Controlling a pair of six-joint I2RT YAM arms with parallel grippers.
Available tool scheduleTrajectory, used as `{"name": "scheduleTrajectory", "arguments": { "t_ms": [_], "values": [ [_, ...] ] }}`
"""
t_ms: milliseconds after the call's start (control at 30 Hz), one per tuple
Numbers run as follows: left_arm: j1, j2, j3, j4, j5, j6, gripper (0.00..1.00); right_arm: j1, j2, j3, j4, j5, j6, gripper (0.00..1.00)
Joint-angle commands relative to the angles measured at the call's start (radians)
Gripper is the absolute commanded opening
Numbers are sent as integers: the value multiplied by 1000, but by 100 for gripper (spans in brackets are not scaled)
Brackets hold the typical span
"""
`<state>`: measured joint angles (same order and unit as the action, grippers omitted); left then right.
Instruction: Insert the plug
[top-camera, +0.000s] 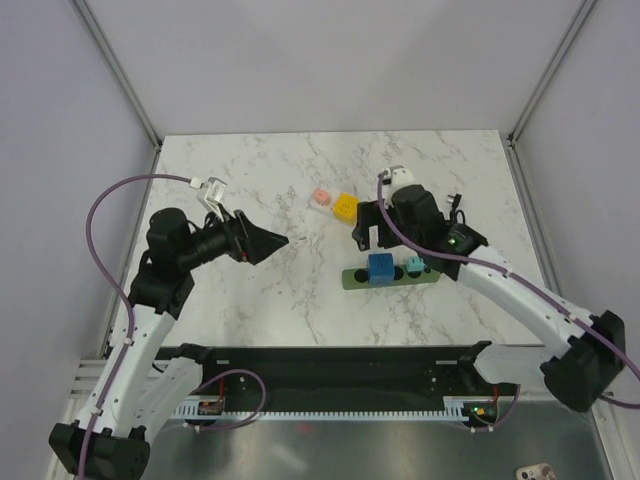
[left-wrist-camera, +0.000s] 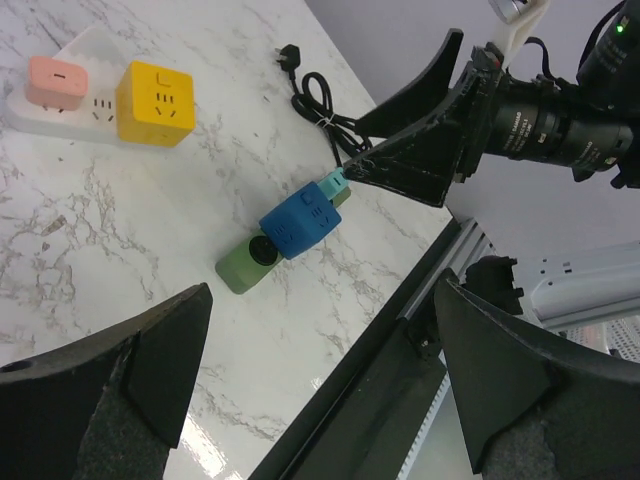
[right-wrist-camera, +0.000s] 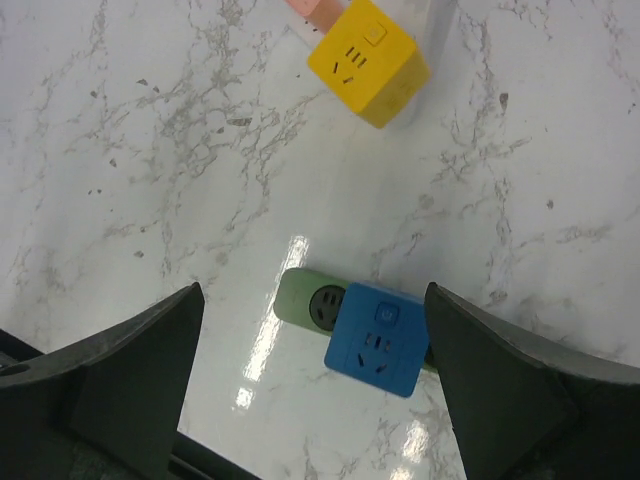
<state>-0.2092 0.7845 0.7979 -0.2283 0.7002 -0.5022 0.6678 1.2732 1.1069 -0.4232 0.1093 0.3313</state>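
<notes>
The blue plug (top-camera: 380, 268) sits on the green power strip (top-camera: 352, 278), which runs left to right across the worktop (top-camera: 260, 300), right beneath the right pincer (top-camera: 362, 236), spread wide and empty, while the left pincer (top-camera: 265, 240), also apart, hangs well away.

There are four blocks: blue plug (top-camera: 380, 268), yellow block (top-camera: 345, 206), pink block (top-camera: 320, 197), teal block (top-camera: 414, 265). There are two power strips: green strip (left-wrist-camera: 236, 270), white strip (left-wrist-camera: 95, 105).

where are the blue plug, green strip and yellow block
blue plug (right-wrist-camera: 375, 340), right wrist view, top face
green strip (right-wrist-camera: 300, 298), right wrist view, bare left end
yellow block (right-wrist-camera: 362, 55), right wrist view, top face
</notes>
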Motion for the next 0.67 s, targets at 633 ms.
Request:
{"name": "scheduleTrajectory", "arguments": {
  "t_ms": [633],
  "values": [
    [-6,-212,18,40,53,54,100,0,-543,-205,100,198,173,98]
  ]
}}
